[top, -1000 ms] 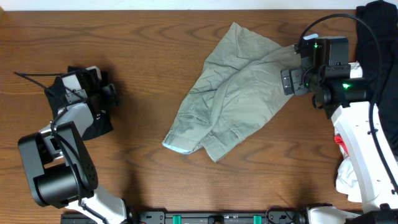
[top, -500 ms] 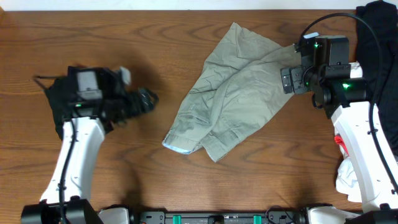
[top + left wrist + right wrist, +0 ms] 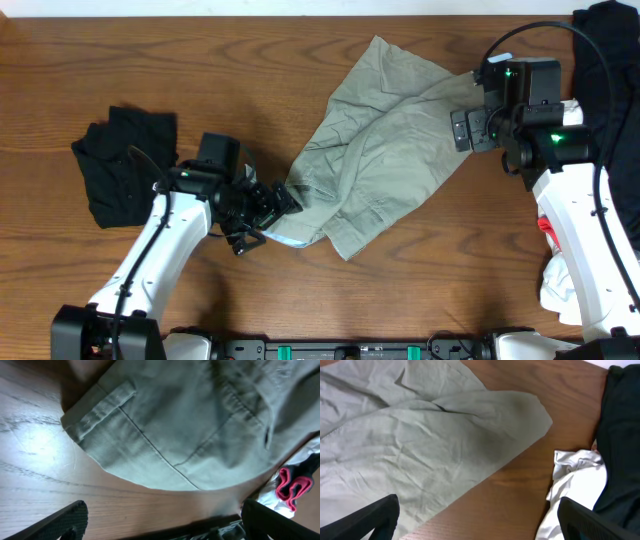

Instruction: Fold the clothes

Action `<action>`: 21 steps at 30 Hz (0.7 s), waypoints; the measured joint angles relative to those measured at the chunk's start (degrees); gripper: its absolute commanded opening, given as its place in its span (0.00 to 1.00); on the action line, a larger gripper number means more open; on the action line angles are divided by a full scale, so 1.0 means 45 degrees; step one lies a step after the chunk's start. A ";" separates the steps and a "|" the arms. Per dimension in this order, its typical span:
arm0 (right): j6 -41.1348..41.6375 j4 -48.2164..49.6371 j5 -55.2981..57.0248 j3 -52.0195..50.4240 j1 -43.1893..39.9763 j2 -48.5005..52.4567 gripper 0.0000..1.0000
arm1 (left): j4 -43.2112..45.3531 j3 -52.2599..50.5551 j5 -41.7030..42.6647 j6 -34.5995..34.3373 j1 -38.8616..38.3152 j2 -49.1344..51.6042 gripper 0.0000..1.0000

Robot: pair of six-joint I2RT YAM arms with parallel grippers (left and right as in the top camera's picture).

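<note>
Khaki shorts (image 3: 375,150) lie diagonally: lower-left end at left gripper (image 3: 268,213), upper-right edge beside right gripper (image 3: 462,130), both finger pairs spread.

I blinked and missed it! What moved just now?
The left gripper left the black cloth lying and swung right to the lower corner of the shorts, jaws open. The shorts and right gripper stayed put.
</note>
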 measured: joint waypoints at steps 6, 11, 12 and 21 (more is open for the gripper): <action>-0.0005 -0.0073 0.0000 0.0000 0.0000 0.0000 0.99 | 0.1535 -0.0971 0.0087 -0.1404 -0.0058 0.0005 0.98; -0.0005 -0.0063 0.0000 0.0000 -0.0005 0.0000 0.99 | 0.3317 -0.1647 0.0092 -0.2220 -0.0058 0.0029 0.98; -0.0005 -0.0068 0.0000 0.0000 0.0000 0.0000 0.99 | 0.3487 -0.1690 0.0087 -0.2385 -0.0058 0.0053 0.98; -0.0010 -0.0078 0.0000 0.0000 -0.0005 0.0000 0.95 | 0.5163 -0.1768 -0.0219 -0.2890 -0.0058 0.0874 0.75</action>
